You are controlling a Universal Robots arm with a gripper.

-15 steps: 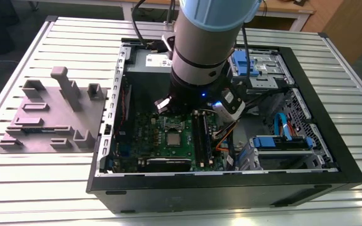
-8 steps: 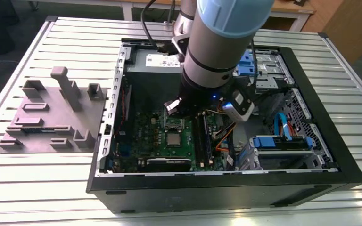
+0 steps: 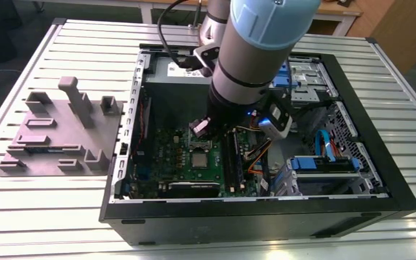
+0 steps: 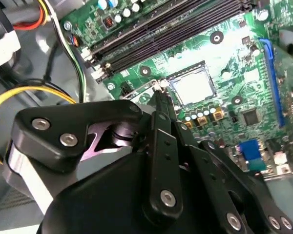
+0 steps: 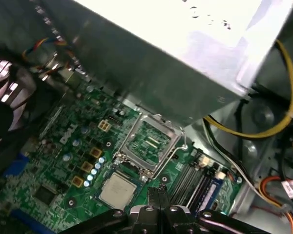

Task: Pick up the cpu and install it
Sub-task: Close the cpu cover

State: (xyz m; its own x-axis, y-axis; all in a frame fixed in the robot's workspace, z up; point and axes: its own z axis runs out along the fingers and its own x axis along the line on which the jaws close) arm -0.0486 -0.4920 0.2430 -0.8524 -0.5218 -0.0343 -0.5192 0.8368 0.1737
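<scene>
One chip, already seated

cpu point(image 5: 118, 189) lies flat in its motherboard point(image 5: 63, 161) socket, retention frame point(image 5: 149, 146) hinged open beside it. Your gripper point(image 5: 158, 195) hovers just above, fingertips together, holding nothing. Placement looks finished; you're at the latching stage.

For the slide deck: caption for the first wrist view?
Pincer poised above the cpu seated in its motherboard socket, retention frame flipped open.
</scene>
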